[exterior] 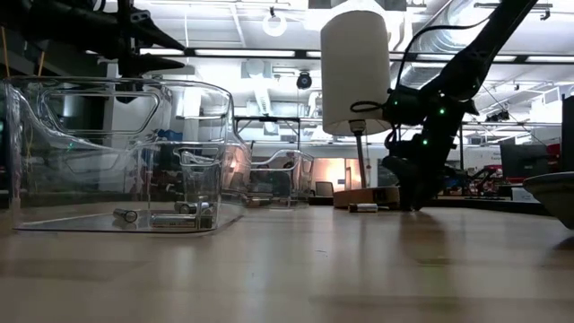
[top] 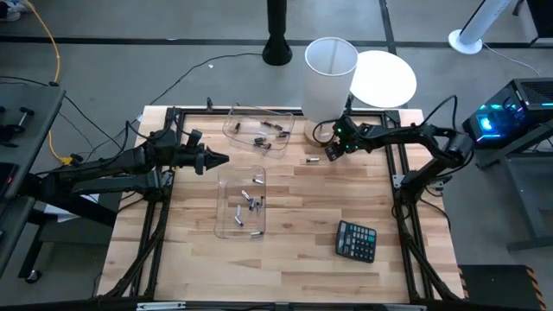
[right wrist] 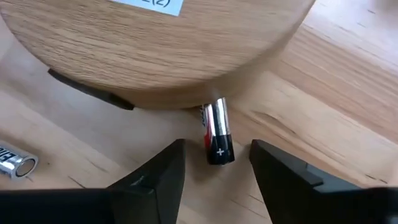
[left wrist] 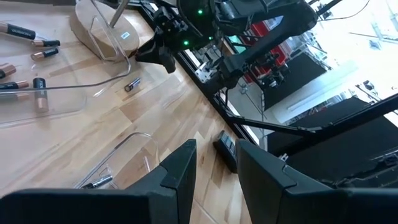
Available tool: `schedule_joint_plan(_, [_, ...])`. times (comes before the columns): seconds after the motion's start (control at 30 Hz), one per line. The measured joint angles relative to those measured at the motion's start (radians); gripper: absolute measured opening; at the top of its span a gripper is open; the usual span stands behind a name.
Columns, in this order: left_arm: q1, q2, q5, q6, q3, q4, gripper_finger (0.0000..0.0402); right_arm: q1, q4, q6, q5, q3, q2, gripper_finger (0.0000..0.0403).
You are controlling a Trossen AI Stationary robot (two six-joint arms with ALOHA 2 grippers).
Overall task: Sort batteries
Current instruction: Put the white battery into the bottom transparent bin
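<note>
A dark and silvery battery lies on the wood table, its far end against the lamp's round wooden base. My right gripper is low and open, with one finger on each side of that battery and a gap to it on both sides. A second loose battery lies nearby on the table. More batteries lie in the far clear tray and the near clear tray. My left gripper hovers open between the two trays, holding nothing.
A lamp with a white shade stands at the table's far edge, right behind my right gripper. A black calculator lies near the right near corner. In the low view the near tray stands at the left. Bare wood lies mid-table.
</note>
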Motion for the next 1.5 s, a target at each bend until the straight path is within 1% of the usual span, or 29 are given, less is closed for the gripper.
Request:
schedule_joint_plan(0.03, [0.000,0.000,-0.002,0.000,0.000,0.000,0.0106,0.000,-0.001,0.000,0.000,0.001,0.001,0.0171])
schedule_joint_plan(0.1, [0.000,0.000,-0.005,0.000,0.000,0.000,0.0106,0.000,-0.009,0.001,0.000,0.002,0.001,0.0143])
schedule_joint_plan(0.17, [0.000,0.000,-0.006,0.000,0.000,0.000,0.0106,0.000,-0.028,0.020,0.001,0.003,0.001,0.0095])
schedule_joint_plan(0.23, [0.000,0.000,-0.006,0.000,0.000,0.000,0.0106,0.001,-0.051,0.045,-0.006,0.004,0.001,0.0037])
schedule_joint_plan(0.27, [0.000,0.000,-0.006,0.000,0.000,0.000,0.0106,0.002,-0.064,0.049,-0.011,0.004,0.001,0.0023])
schedule_joint_plan(0.4, [0.000,0.000,-0.007,-0.009,0.000,0.000,0.0106,0.030,-0.157,0.056,-0.010,0.005,-0.001,0.0025])
schedule_joint_plan(0.47, [0.000,0.000,-0.008,-0.009,0.000,0.001,0.0106,0.052,-0.211,0.053,-0.009,0.006,-0.005,0.0016])
schedule_joint_plan(0.6, [0.000,0.000,-0.008,-0.010,0.000,0.001,0.0106,0.105,-0.279,0.056,-0.008,0.005,-0.026,0.0016])
schedule_joint_plan(0.77, [0.000,0.000,-0.007,-0.010,0.000,0.001,0.0106,0.178,-0.420,0.081,-0.107,-0.004,-0.093,0.0016])
schedule_joint_plan(0.87, [0.000,0.000,-0.007,-0.009,0.000,0.001,0.0106,0.245,-0.447,0.121,-0.156,-0.012,-0.156,0.0015])
schedule_joint_plan(0.9, [0.000,0.000,-0.007,-0.009,0.000,0.001,0.0106,0.270,-0.428,0.150,-0.175,-0.013,-0.180,0.0015])
schedule_joint_plan(1.0, [0.000,0.000,-0.007,-0.009,0.000,0.001,0.0106,0.352,-0.260,0.274,-0.193,-0.007,-0.242,0.0015])
schedule_joint_plan(1.1, [0.000,0.000,-0.007,-0.009,0.000,0.001,0.0106,0.429,0.002,0.395,-0.135,-0.007,-0.256,0.0015])
schedule_joint_plan(1.17, [0.000,0.000,-0.007,-0.009,0.000,0.001,0.0106,0.454,0.177,0.441,-0.082,0.000,-0.240,0.0014])
schedule_joint_plan(1.2, [0.000,0.000,-0.007,-0.009,0.000,0.002,0.0106,0.457,0.228,0.455,-0.050,0.016,-0.219,0.0014])
schedule_joint_plan(1.27, [0.000,0.000,-0.007,-0.009,0.000,0.004,0.0106,0.458,0.251,0.464,0.001,0.071,-0.162,0.0014])
schedule_joint_plan(1.3, [0.000,0.000,-0.008,-0.009,0.000,0.005,0.0106,0.456,0.248,0.442,0.013,0.111,-0.129,0.0014])
schedule_joint_plan(1.4, [0.000,0.001,-0.010,-0.009,0.000,0.007,0.0106,0.451,0.256,0.346,0.015,0.250,-0.029,0.0014])
schedule_joint_plan(1.43, [0.000,0.001,-0.009,-0.009,0.000,0.008,0.0106,0.452,0.256,0.313,0.002,0.302,0.006,0.0014])
schedule_joint_plan(1.5, [0.000,0.001,-0.010,-0.009,0.000,0.008,0.0106,0.461,0.238,0.233,-0.068,0.406,0.072,0.0014])
